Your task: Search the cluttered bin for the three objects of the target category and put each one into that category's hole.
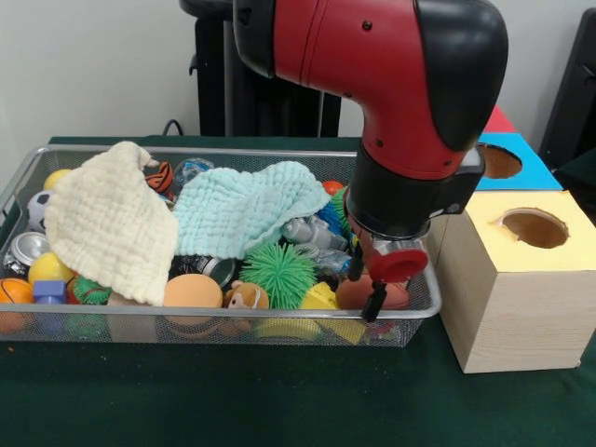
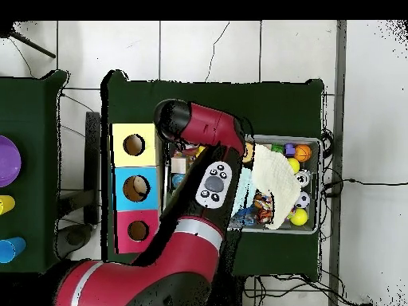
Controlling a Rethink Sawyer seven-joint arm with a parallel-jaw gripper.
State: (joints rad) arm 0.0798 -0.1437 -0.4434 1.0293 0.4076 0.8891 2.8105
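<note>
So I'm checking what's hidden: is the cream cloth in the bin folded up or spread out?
Spread out. The cream cloth drapes loosely across toys at one end of the wire bin, beside a light blue cloth.

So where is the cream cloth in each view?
Front view: the cream cloth lies over the left part of the wire bin.
Overhead view: the cream cloth lies in the bin's right half, beside the arm.
Shared landmark: the yellow-topped box, at the bin's opposite end.

Bright, even indoor light; soft shadows.
</note>
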